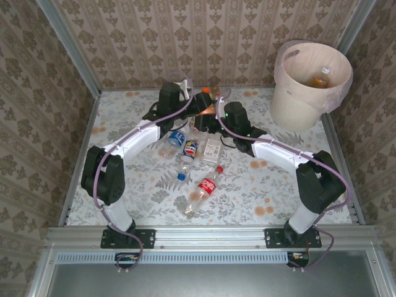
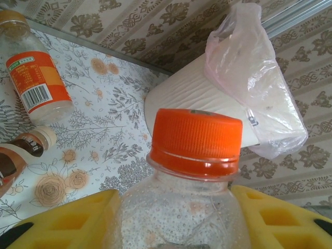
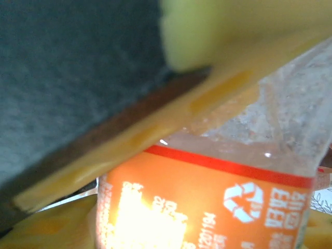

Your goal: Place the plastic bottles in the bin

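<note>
Floral tabletop [image 1: 278,185] holds the bin [image 1: 297,108], with one bottle [image 1: 320,77] inside. Well left of the bin, your left gripper [image 2: 176,218] clamps an orange-capped bottle [image 2: 194,140]. Your right gripper [image 3: 171,171] straddles an orange-labelled bottle [image 3: 207,207], upper pad touching; you cannot tell if it grips.

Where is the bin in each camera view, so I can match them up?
Top external: bin, upper right, at the table's far right corner.
Left wrist: bin, centre right, looking tilted, behind the orange-capped bottle.
Right wrist: an orange-labelled bottle up close.
Shared landmark: the patterned wallpaper behind it.
</note>
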Available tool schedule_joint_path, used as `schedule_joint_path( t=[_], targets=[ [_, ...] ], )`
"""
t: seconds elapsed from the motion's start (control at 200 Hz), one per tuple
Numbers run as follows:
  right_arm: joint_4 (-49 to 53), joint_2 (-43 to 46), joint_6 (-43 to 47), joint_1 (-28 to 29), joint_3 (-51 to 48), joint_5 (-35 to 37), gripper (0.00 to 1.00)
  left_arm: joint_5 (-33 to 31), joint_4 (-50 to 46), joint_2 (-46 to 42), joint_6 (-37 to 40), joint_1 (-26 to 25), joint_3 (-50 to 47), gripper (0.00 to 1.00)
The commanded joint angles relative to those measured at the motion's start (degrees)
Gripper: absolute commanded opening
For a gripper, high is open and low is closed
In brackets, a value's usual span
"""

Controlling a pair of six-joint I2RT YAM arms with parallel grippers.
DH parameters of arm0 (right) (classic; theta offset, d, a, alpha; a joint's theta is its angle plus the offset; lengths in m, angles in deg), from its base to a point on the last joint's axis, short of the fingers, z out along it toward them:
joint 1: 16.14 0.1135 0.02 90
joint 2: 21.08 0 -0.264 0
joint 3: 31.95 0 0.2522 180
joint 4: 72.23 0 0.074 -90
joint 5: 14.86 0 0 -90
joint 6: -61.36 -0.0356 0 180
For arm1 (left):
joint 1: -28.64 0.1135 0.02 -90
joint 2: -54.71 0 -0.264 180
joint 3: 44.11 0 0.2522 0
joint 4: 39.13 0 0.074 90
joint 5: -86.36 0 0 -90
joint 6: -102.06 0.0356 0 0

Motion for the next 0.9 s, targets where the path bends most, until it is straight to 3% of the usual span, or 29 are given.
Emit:
schedule_joint_path(
  t=[0.0, 0.205, 0.38, 0.54, 0.755, 0.9],
  targets=[
    [3.7, 1.0, 1.7, -0.6, 1.3, -0.3, 0.56, 1.0, 1.4, -1.6, -1.0, -0.7, 0.3, 0.39],
    [6.0, 2.7, 3.4, -1.7, 1.4, -2.8, 0.45, 3.3, 1.7, -1.5, -0.5, -0.7, 1.6, 0.46],
    [7.7, 5.5, 5.3, -2.2, 0.1, -1.8, 0.4, 5.0, -3.9, -2.2, 4.1, -0.5, 5.9, 0.84],
    [8.9, 7.5, 6.2, -2.4, -1.6, -0.6, 0.39, 5.9, -6.5, -2.6, 5.9, -0.4, 9.2, 0.99],
    [10.5, 11.3, 6.5, -5.6, -4.8, 1.0, 0.38, 3.1, -7.6, -6.2, 8.2, 1.0, 9.1, 1.0],
    [13.2, 14.9, 8.7, -9.9, -5.5, 2.4, 0.37, -4.3, -9.9, -10.6, 10.4, 1.5, 5.8, 1.0]
  ],
)
